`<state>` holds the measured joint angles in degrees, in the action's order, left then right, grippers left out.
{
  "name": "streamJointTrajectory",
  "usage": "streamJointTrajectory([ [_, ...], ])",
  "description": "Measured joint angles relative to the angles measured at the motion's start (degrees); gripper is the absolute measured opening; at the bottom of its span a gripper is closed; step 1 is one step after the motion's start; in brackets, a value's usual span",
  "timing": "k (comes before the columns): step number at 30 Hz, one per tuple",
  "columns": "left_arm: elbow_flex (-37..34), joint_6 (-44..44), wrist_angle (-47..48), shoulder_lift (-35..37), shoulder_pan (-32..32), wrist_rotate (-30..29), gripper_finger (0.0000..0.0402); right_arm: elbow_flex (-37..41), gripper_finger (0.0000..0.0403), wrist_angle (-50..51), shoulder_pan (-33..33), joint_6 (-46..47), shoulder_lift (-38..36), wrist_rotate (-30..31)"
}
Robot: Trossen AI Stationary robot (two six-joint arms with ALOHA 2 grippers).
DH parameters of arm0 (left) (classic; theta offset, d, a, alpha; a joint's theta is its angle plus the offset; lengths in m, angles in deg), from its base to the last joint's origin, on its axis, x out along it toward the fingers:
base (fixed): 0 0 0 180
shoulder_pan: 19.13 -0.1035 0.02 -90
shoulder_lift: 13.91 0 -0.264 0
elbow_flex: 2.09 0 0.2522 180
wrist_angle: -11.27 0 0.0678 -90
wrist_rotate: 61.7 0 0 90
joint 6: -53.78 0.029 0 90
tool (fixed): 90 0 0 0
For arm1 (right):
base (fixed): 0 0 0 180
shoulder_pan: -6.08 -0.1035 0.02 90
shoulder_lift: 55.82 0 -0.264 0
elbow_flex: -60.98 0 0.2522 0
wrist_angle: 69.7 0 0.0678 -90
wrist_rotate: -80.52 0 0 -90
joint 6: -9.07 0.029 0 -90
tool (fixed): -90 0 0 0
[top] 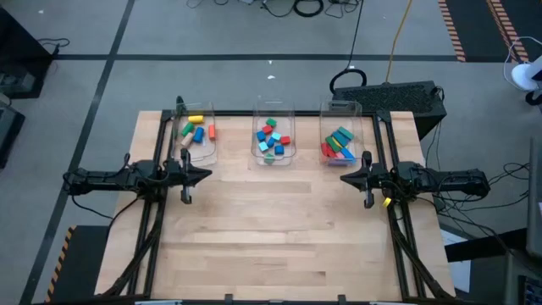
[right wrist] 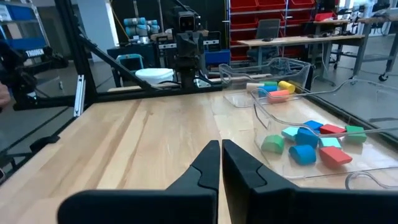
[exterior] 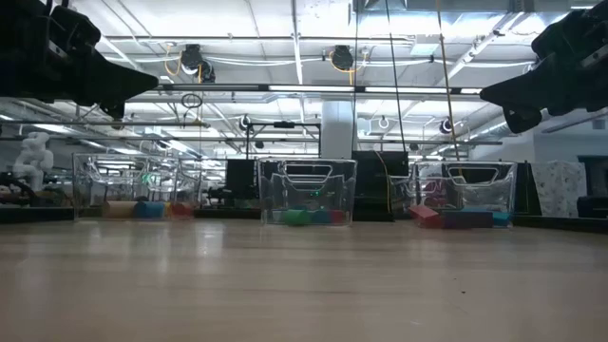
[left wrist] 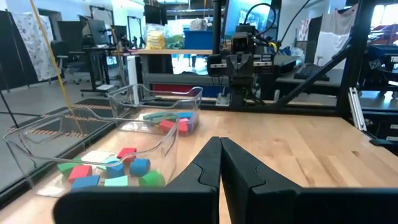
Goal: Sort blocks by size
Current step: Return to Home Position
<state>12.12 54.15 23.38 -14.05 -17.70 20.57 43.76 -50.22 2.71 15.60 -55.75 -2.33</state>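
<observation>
From above, my left claw (top: 206,175) sits at centre left of the frame and my right claw (top: 345,178) at centre right, both pointing inward. The blocks (top: 272,139) lie in three clear bins (top: 273,108) across the upper middle. The left bin seems to hold short round ones, the middle one small cubes, the right one long bars. I judge the sorting done. What remains is parking both arms, which calls for no grip.

Level with the worktop (exterior: 304,285), I see pale, smooth planks and thin, glossy plastic bin walls.

From the left wrist, that claw is narrowed right down and holds nothing.

From the right wrist, that claw is the same. The nearby blocks look matte and crisp-edged.
</observation>
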Motion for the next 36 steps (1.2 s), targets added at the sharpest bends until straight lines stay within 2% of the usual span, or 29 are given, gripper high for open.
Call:
streamJointTrajectory([
  [11, 0.00, -0.01, 0.22, -0.14, 0.00, 0.17, 0.0012, -0.80, 0.0000, 2.55, -0.09, -1.08, -0.02, 0.29],
  [15, 0.00, 0.15, 0.24, -0.22, 0.00, 0.15, 0.0012, 2.52, 0.0000, -7.36, -0.10, -2.37, 0.00, -1.22],
  [17, 0.00, 0.14, 0.24, -0.22, 0.00, 0.15, 0.0012, 2.59, 0.0000, -7.65, -0.13, -2.66, 0.42, -1.68],
  [36, -0.09, -0.01, -0.41, -1.77, 0.00, 0.59, 0.0012, 2.58, 0.0000, -7.65, -0.12, 6.29, 1.33, -1.51],
])
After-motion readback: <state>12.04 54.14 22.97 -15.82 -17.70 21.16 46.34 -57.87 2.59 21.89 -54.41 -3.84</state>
